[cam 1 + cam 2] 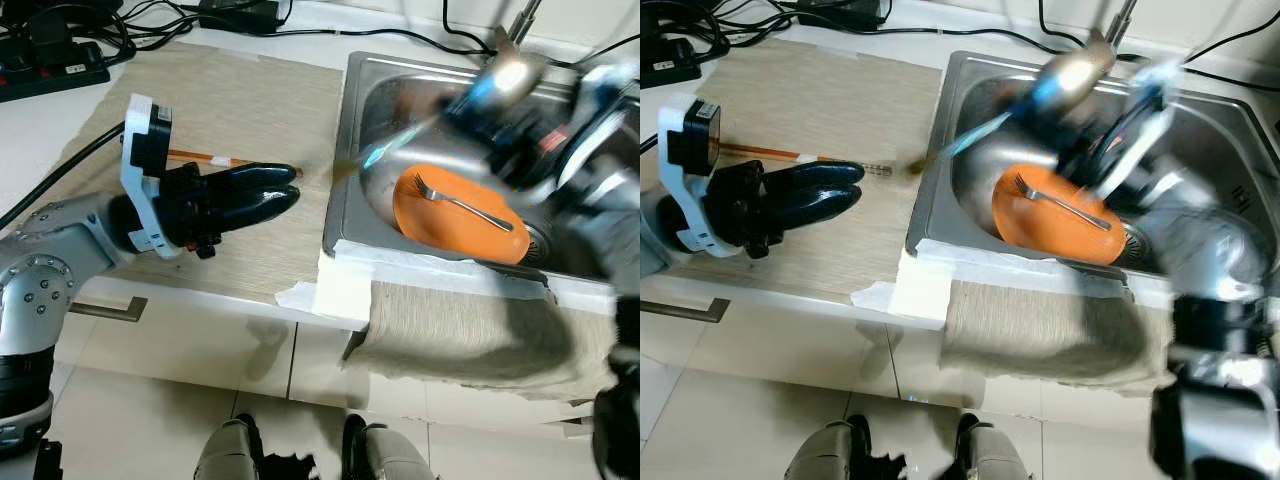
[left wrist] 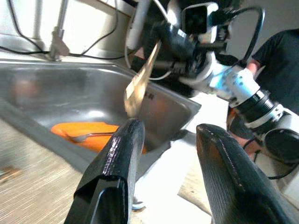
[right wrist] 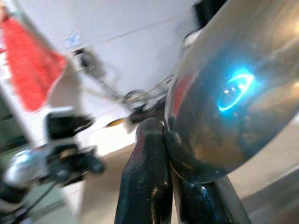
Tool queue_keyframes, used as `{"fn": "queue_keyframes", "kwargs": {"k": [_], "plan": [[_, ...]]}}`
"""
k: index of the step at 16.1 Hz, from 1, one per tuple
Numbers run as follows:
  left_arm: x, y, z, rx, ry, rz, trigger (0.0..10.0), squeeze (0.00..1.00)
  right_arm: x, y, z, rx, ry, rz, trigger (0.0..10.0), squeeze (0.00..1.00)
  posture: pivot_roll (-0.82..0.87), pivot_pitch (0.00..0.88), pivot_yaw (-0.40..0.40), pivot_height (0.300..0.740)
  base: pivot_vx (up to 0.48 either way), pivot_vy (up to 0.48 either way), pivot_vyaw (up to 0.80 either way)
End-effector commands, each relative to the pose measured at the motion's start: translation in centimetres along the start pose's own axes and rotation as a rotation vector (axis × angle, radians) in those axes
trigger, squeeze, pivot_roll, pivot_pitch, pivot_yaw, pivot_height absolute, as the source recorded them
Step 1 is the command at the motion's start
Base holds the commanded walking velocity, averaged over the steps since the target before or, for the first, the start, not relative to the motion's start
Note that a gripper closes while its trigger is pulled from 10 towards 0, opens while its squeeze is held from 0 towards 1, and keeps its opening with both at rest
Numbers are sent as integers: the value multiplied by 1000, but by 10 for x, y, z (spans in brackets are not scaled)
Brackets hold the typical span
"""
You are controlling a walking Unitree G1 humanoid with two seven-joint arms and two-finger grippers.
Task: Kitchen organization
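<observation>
My right gripper is blurred above the steel sink, shut on a shiny metal ladle. The ladle's long handle slants down toward the sink's left rim, and its bowl sits against my fingers. An orange plate lies in the sink with a fork on it. My left gripper hovers open over the beige mat, pointing at the sink and holding nothing. A thin orange stick lies on the mat behind it.
A faucet rises behind the sink. A power strip and cables run along the back of the counter. A grey cloth hangs over the counter front, next to white tape. A person in a dark shirt stands beyond my right arm.
</observation>
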State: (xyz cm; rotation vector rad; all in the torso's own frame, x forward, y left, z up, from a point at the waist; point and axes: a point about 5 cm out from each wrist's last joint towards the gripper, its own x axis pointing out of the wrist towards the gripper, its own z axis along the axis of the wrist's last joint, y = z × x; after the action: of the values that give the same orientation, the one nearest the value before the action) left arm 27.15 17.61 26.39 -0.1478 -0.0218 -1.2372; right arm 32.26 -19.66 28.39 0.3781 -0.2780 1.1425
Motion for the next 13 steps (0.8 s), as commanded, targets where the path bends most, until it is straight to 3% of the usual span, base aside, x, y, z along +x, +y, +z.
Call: {"fn": "queue_keyframes", "kwargs": {"k": [1,2,3,5,6,7,9,11,13], "plan": [[-3,3,2,28,4,32,10000,0,-7,-8,16,-87,-21,-79,0,0,-146,166,-69,740,0,0,0],[-3,4,2,28,6,39,10000,0,-9,-11,20,-106,-21,-106,0,0,-146,166,-69,740,0,0,0],[-3,10,-1,48,33,101,10000,0,-12,-23,31,-189,-19,-221,0,0,-148,167,-69,740,0,0,0],[3,14,-5,121,73,141,10000,0,-13,-43,31,-496,194,-405,0,0,-158,168,-69,740,0,0,0],[6,12,-4,132,71,131,10000,0,-12,-47,30,-547,227,-445,0,0,-158,168,-69,740,0,0,0],[13,7,-2,152,70,104,10000,0,-9,-54,28,-673,315,-527,0,0,-165,168,-70,740,0,0,0],[23,-3,-3,165,88,53,10000,0,0,-61,15,-839,444,-559,0,0,-174,167,-72,740,0,0,0],[28,-6,-4,168,99,30,10000,0,5,-63,-5,-925,567,-487,0,0,-175,168,-76,740,0,0,0],[32,-9,-4,209,115,9,10000,0,0,-73,-40,-1041,799,-434,0,0,-172,171,-83,740,0,0,0]]}}
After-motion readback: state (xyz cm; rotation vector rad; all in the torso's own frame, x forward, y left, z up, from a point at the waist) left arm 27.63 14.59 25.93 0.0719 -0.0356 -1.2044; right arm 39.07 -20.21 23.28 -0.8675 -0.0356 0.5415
